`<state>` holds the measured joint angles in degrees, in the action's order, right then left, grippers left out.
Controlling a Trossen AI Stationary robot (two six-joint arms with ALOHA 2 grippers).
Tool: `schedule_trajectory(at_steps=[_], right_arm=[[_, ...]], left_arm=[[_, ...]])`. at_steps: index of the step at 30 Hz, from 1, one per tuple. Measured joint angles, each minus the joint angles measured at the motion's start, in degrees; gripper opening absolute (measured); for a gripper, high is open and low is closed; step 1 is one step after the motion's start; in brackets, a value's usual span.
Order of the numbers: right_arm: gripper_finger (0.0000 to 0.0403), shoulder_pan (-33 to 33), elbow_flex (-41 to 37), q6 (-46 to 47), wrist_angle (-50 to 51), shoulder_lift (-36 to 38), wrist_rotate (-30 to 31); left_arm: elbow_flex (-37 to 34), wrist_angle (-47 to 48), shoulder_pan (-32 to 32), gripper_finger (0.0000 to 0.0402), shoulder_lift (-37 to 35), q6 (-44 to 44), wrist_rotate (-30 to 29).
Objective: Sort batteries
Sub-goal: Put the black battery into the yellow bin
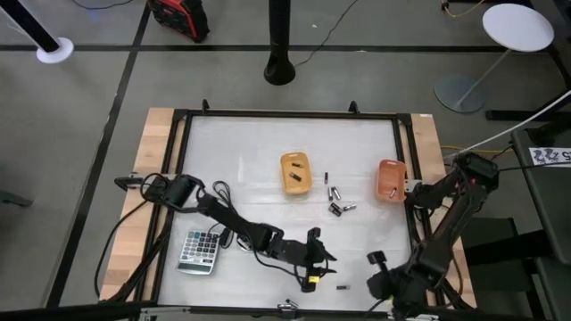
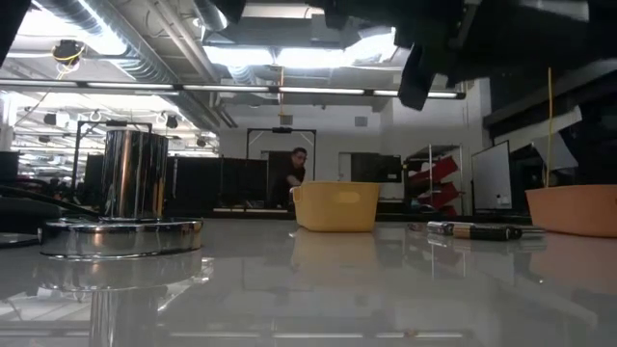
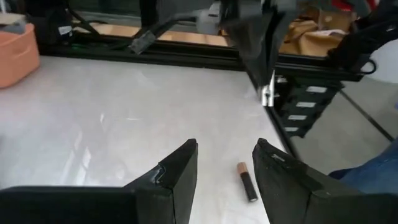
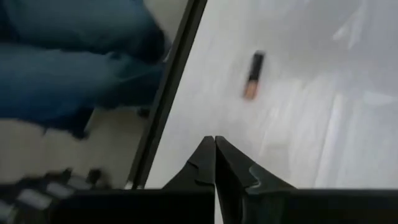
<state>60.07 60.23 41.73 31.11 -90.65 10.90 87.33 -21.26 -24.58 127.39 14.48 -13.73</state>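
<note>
The left end effector [image 3: 225,165] stands part open and empty near the worktop's [image 1: 259,152] front edge, its fingers [image 3: 177,171] straddling bare surface with a lone cell [image 3: 247,182] lying just beside the inner face of one finger. The right end effector [image 4: 215,155] is pinched narrow, tips touching, holding nothing, moving quickly near the front right corner.

The cell is a small rigid cylinder, dark with a copper-coloured end. It is likely light, hard and smooth, so I judge it apt to roll or skid on the glossy top if nudged from one side. The best hold is across the middle of its barrel, fingers square to its long axis so it cannot pivot out.

The rest of the batteries [image 1: 337,201] lie in a loose cluster mid-worktop, between the yellow bin [image 1: 296,172] and the orange bin [image 1: 390,179]; a dark cell or two appear to sit in the yellow bin.

The high view gives the whole layout, including a calculator [image 1: 200,251] by the left arm, but renders the lone cell as a speck. The left wrist view shows its orientation relative to the fingers. The right wrist view catches the same cell farther off. The low view shows the bins' height and a few cells [image 2: 472,230] flat on the top, but not the lone one.
</note>
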Motion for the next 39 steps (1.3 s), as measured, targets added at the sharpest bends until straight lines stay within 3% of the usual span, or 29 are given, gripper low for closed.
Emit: schedule_trajectory(at_steps=[8, 14, 27, 39], right_arm=[[0.0001, -0.2, 0.0, -6.0, -20.8, -12.7, 0.5], [0.0001, -2.2, 0.0, -6.0, -27.3, -19.1, 1.1], [0.0001, -7.5, 0.3, -6.7, -24.5, -20.0, 1.0], [0.0001, -10.3, 0.1, -16.5, -23.8, -20.0, 5.1]], left_arm=[[0.0, -0.3, -0.7, 0.0145, 0.0, -2.0, 0.0], [0.0, 0.0, -0.7, 0.0145, 0.0, -2.9, 0.0], [0.0, 3.2, -2.5, 0.0145, 0.0, -2.4, 0.0], [0.0, 8.0, -4.3, 0.0145, 0.0, 1.3, 0.1]])
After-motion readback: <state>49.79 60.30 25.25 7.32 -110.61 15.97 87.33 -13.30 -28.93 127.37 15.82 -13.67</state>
